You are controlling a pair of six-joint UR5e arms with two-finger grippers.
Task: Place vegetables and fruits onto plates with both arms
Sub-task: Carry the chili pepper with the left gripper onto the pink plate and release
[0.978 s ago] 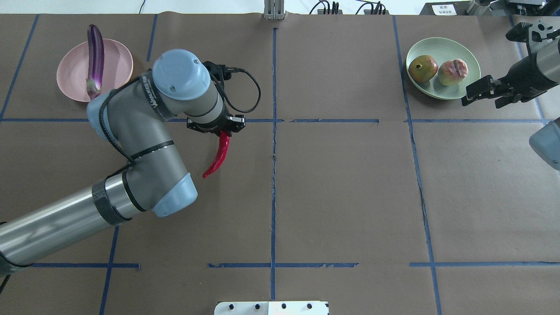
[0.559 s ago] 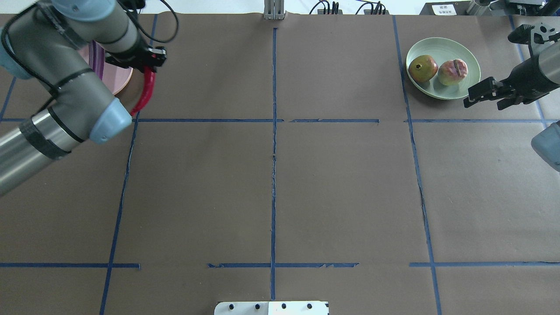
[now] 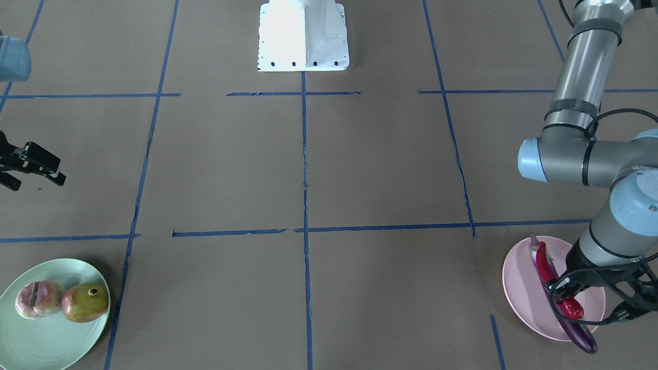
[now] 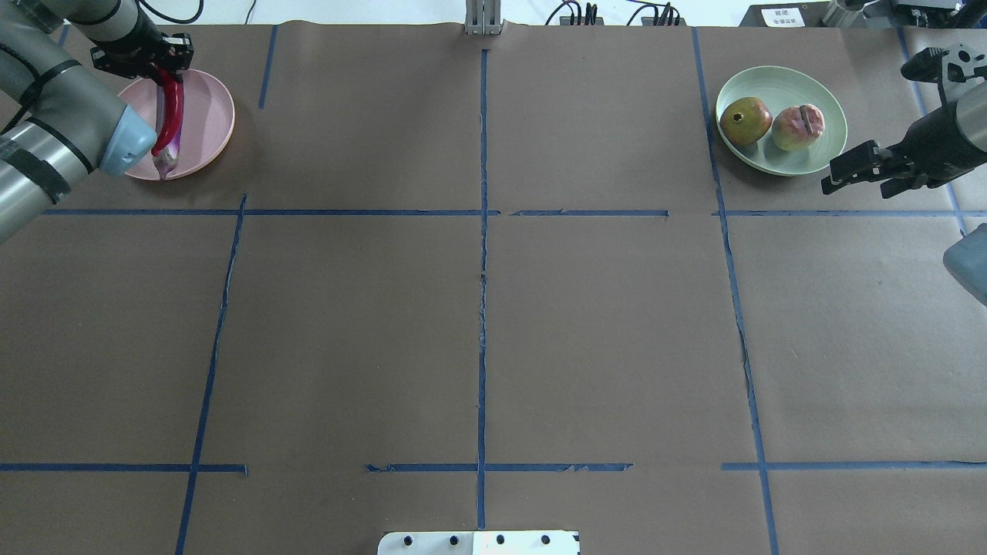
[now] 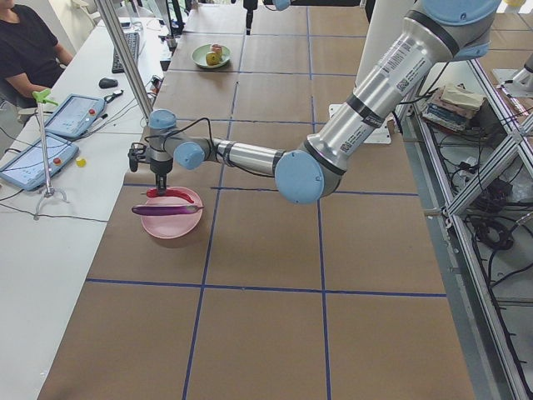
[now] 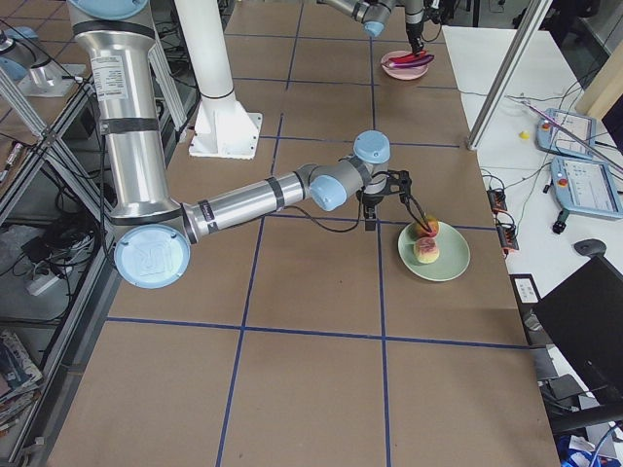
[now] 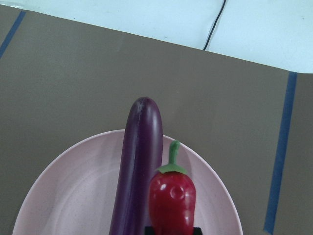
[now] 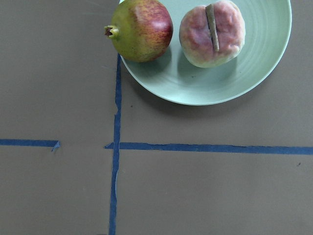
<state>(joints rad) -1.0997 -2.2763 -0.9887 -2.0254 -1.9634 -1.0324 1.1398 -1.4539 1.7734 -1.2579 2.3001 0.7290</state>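
Observation:
My left gripper (image 4: 160, 68) is shut on the red chili pepper (image 4: 169, 114) and holds it by the stem end over the pink plate (image 4: 210, 116). The chili hangs just above the purple eggplant (image 3: 582, 334), which lies across that plate. The left wrist view shows the chili (image 7: 172, 196) beside the eggplant (image 7: 139, 156) over the plate (image 7: 68, 196). My right gripper (image 4: 840, 173) is open and empty, just right of the mint green plate (image 4: 819, 158). That plate holds the red and yellow-green fruit (image 4: 745, 120) and the pink grooved fruit (image 4: 798, 127).
The brown table cover carries a grid of blue tape lines. The white base block (image 4: 478, 542) sits at the near edge. Cables and a post (image 4: 483, 17) line the far edge. An operator sits by tablets in the exterior left view.
My left arm has swung far left and back, carrying the chili from mid-table to above the pink plate. My right gripper has drifted slightly right, still open.

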